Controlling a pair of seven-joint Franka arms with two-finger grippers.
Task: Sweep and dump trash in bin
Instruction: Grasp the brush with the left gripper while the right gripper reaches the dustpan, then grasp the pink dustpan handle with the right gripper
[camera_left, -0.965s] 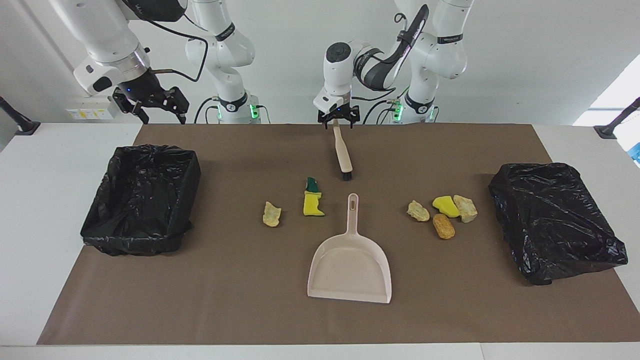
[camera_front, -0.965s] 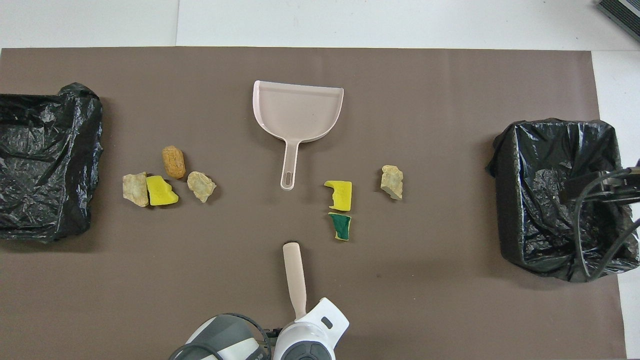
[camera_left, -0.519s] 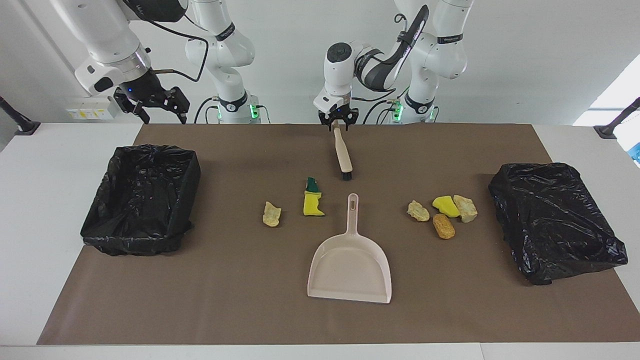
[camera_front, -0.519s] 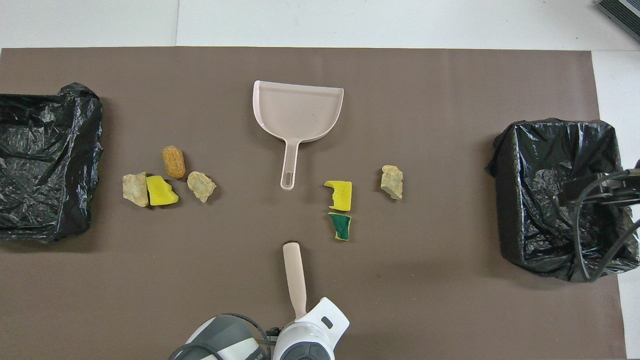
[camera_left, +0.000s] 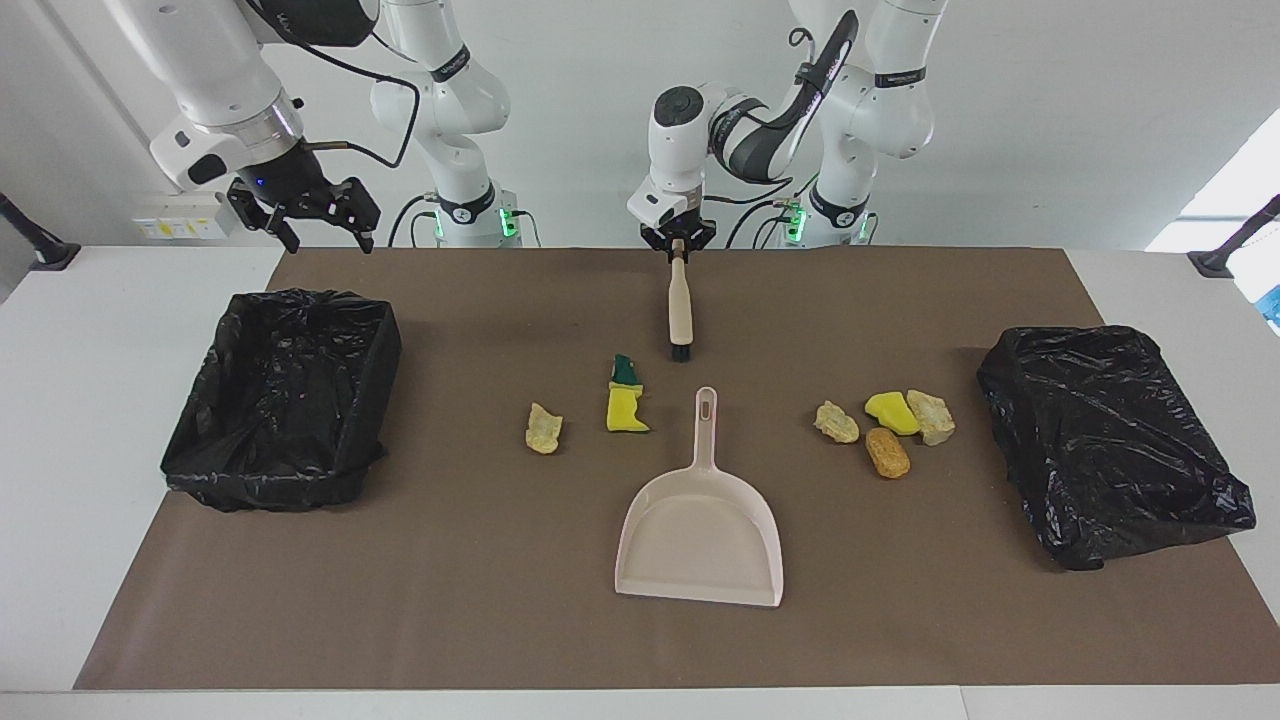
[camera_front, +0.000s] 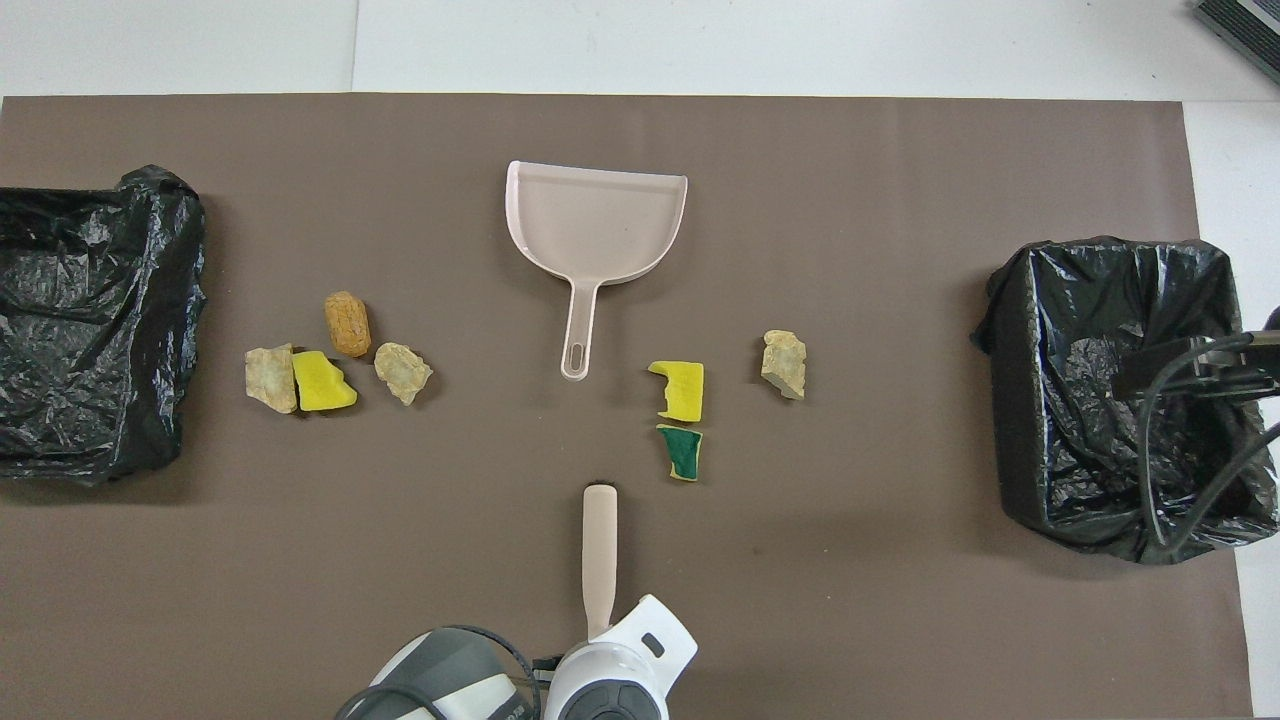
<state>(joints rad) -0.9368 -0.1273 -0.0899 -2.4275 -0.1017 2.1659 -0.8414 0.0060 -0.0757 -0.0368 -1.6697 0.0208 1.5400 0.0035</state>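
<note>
My left gripper (camera_left: 678, 246) is shut on the top end of the beige brush (camera_left: 680, 305), low over the mat's edge nearest the robots. The brush's black bristles point toward the dustpan. In the overhead view the left wrist hides the fingers and only the brush (camera_front: 599, 555) shows. The pale pink dustpan (camera_left: 700, 540) (camera_front: 597, 225) lies mid-mat with its handle toward the robots. Trash lies on both sides of that handle: a yellow-and-green sponge (camera_left: 625, 400) (camera_front: 678, 390), a beige lump (camera_left: 543, 428) and a cluster of scraps (camera_left: 885, 432) (camera_front: 330, 365). My right gripper (camera_left: 322, 232) hangs open above the open black-lined bin (camera_left: 270, 490).
The open bin (camera_front: 1010, 400) stands at the right arm's end of the brown mat. A second bin wrapped in a black bag (camera_left: 1110, 445) (camera_front: 90, 320) sits at the left arm's end. The right arm's cables (camera_front: 1175, 420) hang over the open bin.
My left gripper has closed on the brush handle. The brush has swung from a slant to point straight at the dustpan. The right gripper has drifted slightly.
</note>
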